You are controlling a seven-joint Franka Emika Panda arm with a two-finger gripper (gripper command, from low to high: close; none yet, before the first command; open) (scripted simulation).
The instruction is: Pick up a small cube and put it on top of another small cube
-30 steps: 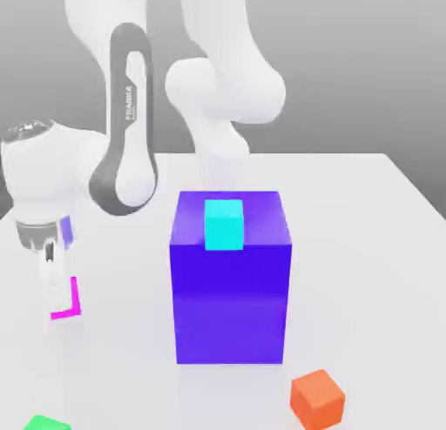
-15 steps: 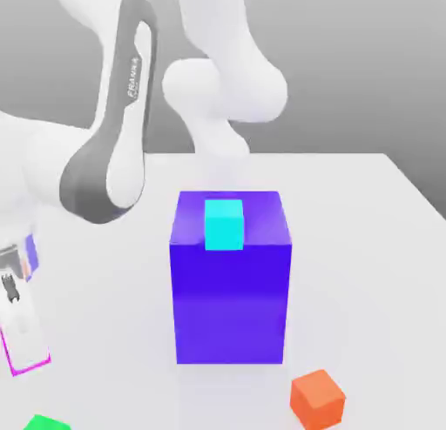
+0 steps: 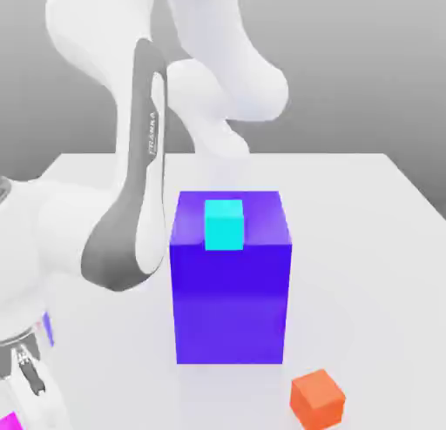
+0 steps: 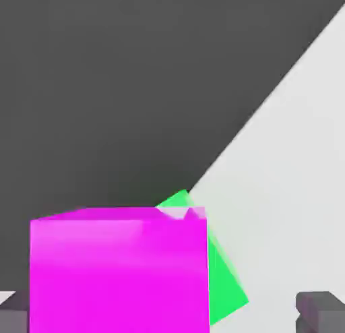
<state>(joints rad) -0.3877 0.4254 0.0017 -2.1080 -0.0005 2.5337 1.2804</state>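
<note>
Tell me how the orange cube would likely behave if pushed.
The orange cube would probably slide or pivot rather than roll, given its flat faces and sharp edges. Being about as tall as it is wide, it seems unlikely to tip under a low push. Its plain, solid-looking sides suggest it is stiff.

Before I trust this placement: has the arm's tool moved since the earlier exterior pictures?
Yes. In the exterior view, the tool is lower, nearer the picture's bottom edge, judged against the unmoved blue block.
</note>
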